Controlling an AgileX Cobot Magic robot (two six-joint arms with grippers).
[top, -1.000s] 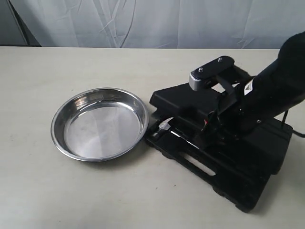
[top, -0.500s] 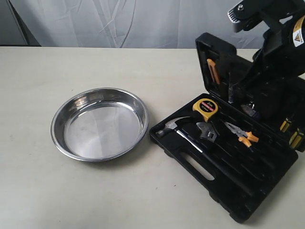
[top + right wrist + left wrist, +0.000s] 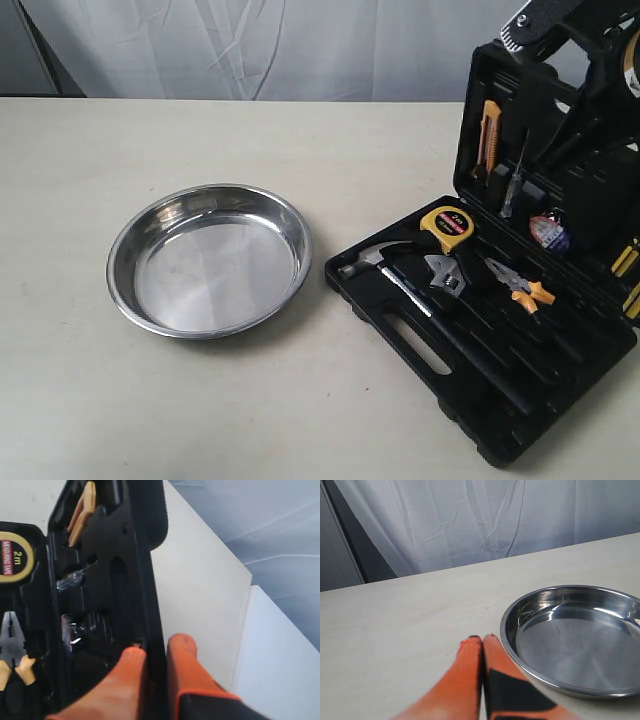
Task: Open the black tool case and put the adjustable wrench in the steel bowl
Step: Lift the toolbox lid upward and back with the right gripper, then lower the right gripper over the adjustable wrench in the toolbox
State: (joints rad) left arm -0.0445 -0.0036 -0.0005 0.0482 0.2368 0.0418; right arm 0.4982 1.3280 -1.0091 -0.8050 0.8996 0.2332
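Note:
The black tool case lies open on the right, its lid standing nearly upright. The adjustable wrench, silver head and black handle, rests in a slot of the base between the hammer and the pliers. The steel bowl sits empty to the left of the case. My right gripper is shut on the lid's rim, one finger inside and one outside. My left gripper is shut with nothing in it, well above the table; the exterior view does not show it.
In the case base lie a silver-headed hammer, a yellow tape measure and orange-handled pliers. The lid holds an orange knife and a screwdriver. A white curtain hangs behind the table.
The right gripper has swung the lid up from nearly closed to nearly upright, which exposed the tools. The case base shifted slightly right. The bowl has not moved.

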